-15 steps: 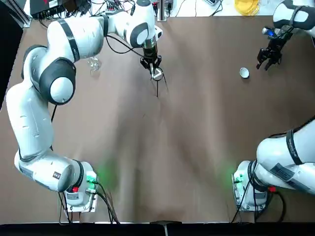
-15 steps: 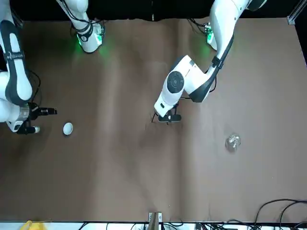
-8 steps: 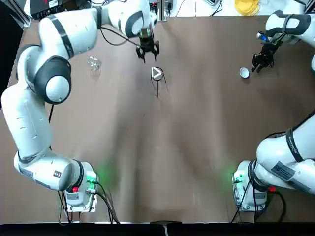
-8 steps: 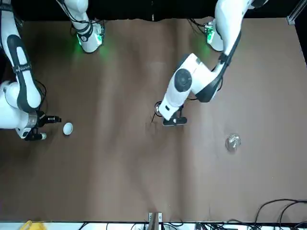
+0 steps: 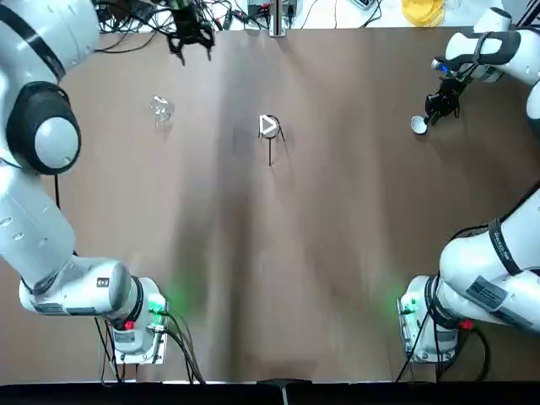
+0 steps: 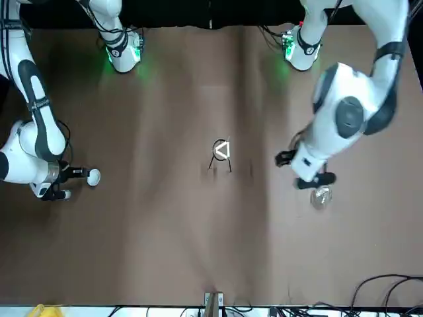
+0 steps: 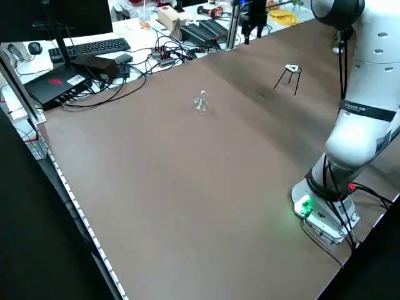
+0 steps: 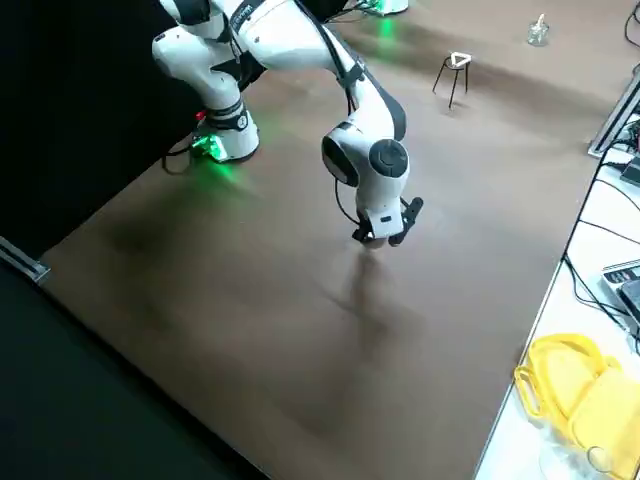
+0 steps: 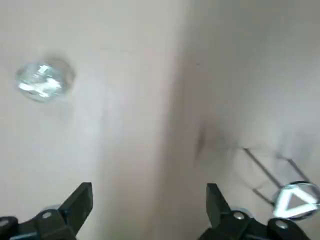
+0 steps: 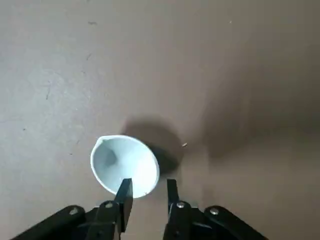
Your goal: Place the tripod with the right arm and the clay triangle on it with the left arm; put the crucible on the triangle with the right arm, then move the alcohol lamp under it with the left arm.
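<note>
The black wire tripod (image 5: 270, 139) stands mid-table at the far side, and the white clay triangle (image 5: 267, 126) lies on its ring (image 6: 222, 150). My left gripper (image 5: 192, 38) hangs open and empty over the table's far edge, between the tripod and the clear alcohol lamp (image 5: 161, 108); the left wrist view shows the alcohol lamp (image 9: 42, 82) apart from the fingers. The white crucible (image 5: 418, 125) sits at the far right. My right gripper (image 10: 148, 192) hovers just over the crucible (image 10: 125, 162), narrowly open, one finger over its rim and one outside.
A yellow container (image 8: 575, 395) sits off the table past its far right corner. Cables, a keyboard and boxes (image 7: 94, 53) crowd the bench beyond the far edge. Both arm bases (image 5: 135, 325) stand at the near edge.
The left gripper let go of the clay triangle on the tripod and swung away to the far left. The right gripper moved in over the crucible.
</note>
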